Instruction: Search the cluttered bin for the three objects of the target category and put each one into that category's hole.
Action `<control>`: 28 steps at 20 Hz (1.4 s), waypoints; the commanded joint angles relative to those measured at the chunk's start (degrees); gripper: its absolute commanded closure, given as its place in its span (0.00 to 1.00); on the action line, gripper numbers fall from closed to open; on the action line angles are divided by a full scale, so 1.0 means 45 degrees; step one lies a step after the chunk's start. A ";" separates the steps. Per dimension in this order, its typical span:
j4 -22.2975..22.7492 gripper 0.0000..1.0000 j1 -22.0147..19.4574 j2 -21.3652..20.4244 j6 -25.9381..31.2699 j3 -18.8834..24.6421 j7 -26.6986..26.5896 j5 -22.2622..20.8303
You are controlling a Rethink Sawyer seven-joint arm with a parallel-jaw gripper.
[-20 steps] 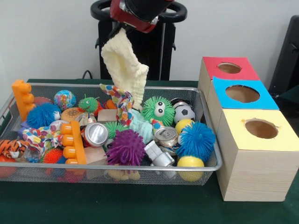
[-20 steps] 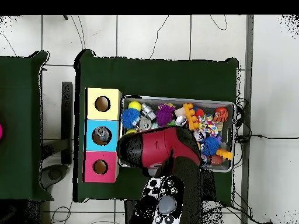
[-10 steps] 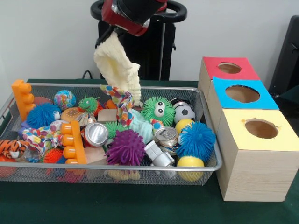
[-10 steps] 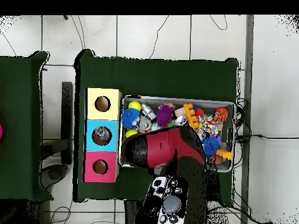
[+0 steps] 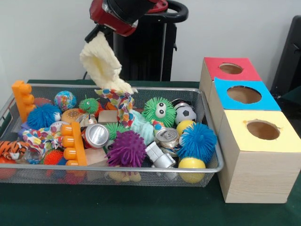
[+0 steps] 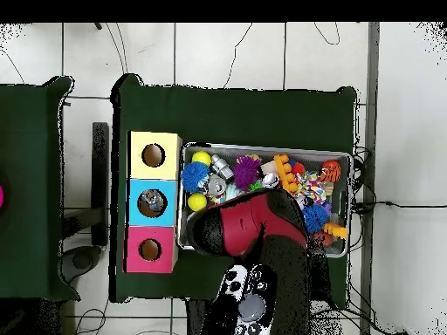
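Observation:
My gripper [image 5: 95,33] comes down from the top of the front view, shut on a pale yellow knitted cloth [image 5: 102,64]. The cloth hangs above the back middle of the wire mesh bin [image 5: 141,170], and its lower end is near a colourful patterned cloth [image 5: 123,103]. The blue-surround hole [image 5: 243,94] is the middle of three wooden boxes, to the right of the bin. In the overhead view the red arm [image 6: 249,225] covers the near part of the bin [image 6: 262,149]. The blue-surround hole [image 6: 152,202] lies to the arm's left.
The bin holds spiky balls, cans [image 5: 96,135], an orange block [image 5: 23,100], a small football [image 5: 185,113], yellow balls and patterned cloths. The red-surround hole [image 5: 230,68] lies behind the blue one and the yellow-surround hole [image 5: 263,129] lies in front.
The arm has swung left in the front view, away from the boxes, carrying the yellow cloth with it. In the overhead view it has shifted right.

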 commanded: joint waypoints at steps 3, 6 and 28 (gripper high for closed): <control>-0.0542 1.00 -0.0009 -0.0331 0.0993 0.0797 -0.3238 -0.1397; -0.0538 1.00 -0.0040 -0.0333 0.1028 0.0841 -0.3198 -0.1560; -0.1170 1.00 -0.2339 0.0534 -0.0894 0.3756 -0.3660 -0.0947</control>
